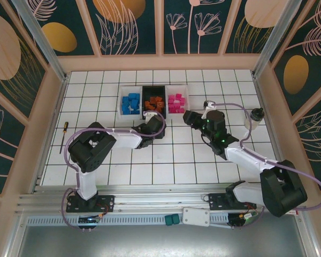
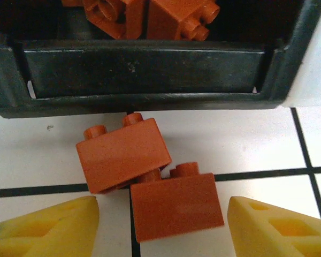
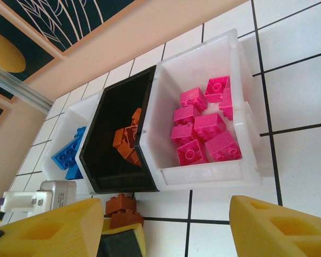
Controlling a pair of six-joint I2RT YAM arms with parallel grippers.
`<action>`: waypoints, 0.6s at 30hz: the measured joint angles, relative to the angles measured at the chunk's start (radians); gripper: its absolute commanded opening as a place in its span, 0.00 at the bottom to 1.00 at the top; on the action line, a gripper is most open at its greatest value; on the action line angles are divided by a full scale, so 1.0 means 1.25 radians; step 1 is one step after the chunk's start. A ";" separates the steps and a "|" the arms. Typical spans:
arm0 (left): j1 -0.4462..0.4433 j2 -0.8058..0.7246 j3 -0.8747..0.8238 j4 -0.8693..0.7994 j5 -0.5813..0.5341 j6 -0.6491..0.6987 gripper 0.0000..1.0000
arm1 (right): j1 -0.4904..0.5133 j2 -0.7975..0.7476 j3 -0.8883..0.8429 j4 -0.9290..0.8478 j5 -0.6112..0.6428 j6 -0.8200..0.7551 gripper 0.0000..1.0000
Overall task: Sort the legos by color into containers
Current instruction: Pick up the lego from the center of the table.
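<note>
Three small rectangular open-top plastic bins stand in a row at the far side, their walls touching. The left white bin (image 1: 122,107) holds a heap of blue plastic bricks (image 1: 131,103). The middle black bin (image 1: 147,91) holds a loose pile of orange-brown plastic bricks (image 1: 154,102) lying at all angles. The right white bin (image 1: 177,89) holds magenta pink plastic bricks (image 3: 203,131), several with their studs facing up. Two more orange-brown bricks lie on the tiles just in front of the black bin's near wall, touching each other. The farther brick (image 2: 123,155) sits skewed, studs toward the bin. The nearer brick (image 2: 177,206) lies with its studs against the first.
</note>
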 measured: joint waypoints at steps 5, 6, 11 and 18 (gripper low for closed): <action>0.000 0.020 0.022 0.001 -0.018 0.000 0.52 | 0.000 -0.021 -0.003 -0.003 0.000 -0.006 0.64; 0.000 0.025 0.028 0.002 -0.020 -0.002 0.48 | -0.001 -0.025 -0.003 -0.003 0.000 -0.007 0.64; 0.000 0.032 0.023 0.018 -0.015 -0.010 0.37 | -0.003 -0.035 -0.008 -0.003 0.000 -0.016 0.64; -0.005 -0.071 -0.100 0.049 0.044 -0.041 0.26 | -0.014 -0.035 -0.014 -0.005 0.000 -0.018 0.64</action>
